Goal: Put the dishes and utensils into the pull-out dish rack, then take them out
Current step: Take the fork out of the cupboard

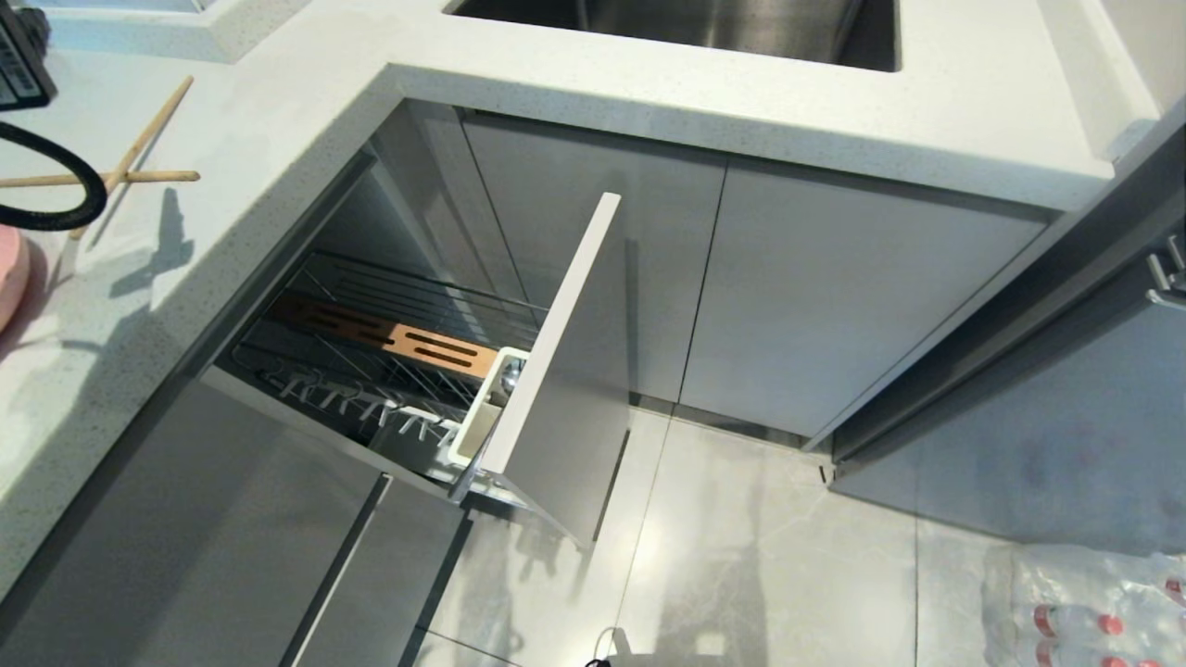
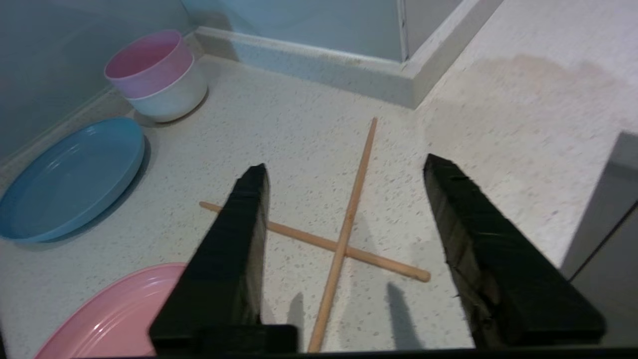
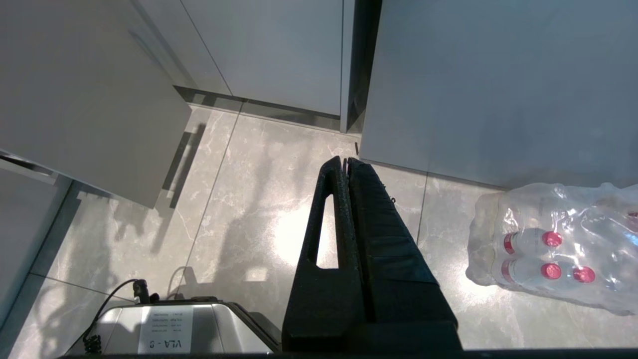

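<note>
Two wooden chopsticks lie crossed on the speckled white counter; in the head view the chopsticks are at the far left. My left gripper hangs over them, open and holding nothing, a finger on either side of the crossing. The salmon-pink plate lies flat beside one finger. The pull-out dish rack stands pulled out below the counter, showing its wire basket, wooden insert and white cutlery holder with a grey rounded piece in it. My right gripper is shut and parked over the floor.
A light blue plate and stacked pink and white bowls sit near the counter's back corner. The sink is above the double-door cabinet. A wrapped pack of bottles lies on the floor tiles beside my base.
</note>
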{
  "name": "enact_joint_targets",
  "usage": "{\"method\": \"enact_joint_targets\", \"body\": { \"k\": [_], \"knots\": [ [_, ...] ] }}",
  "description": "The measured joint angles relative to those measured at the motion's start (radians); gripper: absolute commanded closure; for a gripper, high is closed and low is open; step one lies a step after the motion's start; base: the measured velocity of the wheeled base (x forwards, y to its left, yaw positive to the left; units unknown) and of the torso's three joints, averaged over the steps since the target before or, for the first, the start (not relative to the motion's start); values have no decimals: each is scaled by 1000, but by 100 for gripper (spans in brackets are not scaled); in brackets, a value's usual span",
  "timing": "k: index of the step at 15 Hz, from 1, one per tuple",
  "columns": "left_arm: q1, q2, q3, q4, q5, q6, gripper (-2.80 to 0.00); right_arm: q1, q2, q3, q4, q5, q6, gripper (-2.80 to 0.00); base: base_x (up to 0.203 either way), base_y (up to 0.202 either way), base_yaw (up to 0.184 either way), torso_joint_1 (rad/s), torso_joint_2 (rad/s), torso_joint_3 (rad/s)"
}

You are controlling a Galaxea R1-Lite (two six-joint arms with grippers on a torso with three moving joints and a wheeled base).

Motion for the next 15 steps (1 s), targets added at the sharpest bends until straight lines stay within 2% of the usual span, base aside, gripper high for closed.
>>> {"method": "enact_joint_targets", "body": {
  "k": [3,5,7,10,12,15],
  "knots": [
    [-38,-26,-22,19,0,-54,0,0,0,0,0,0,0,0,0,0,0,0,0,0],
    [-82,-42,-67,102,0,-137,0,0,0,0,0,0,0,0,0,0,0,0,0,0],
    [-139,-58,-141,241,0,-255,0,0,0,0,0,0,0,0,0,0,0,0,0,0],
    [-257,-66,-272,502,-21,-480,0,0,0,0,0,0,0,0,0,0,0,0,0,0],
    [-333,-43,-340,677,-81,-632,0,0,0,0,0,0,0,0,0,0,0,0,0,0],
    [-423,51,-389,878,-164,-776,0,0,0,0,0,0,0,0,0,0,0,0,0,0]
  ]
}}
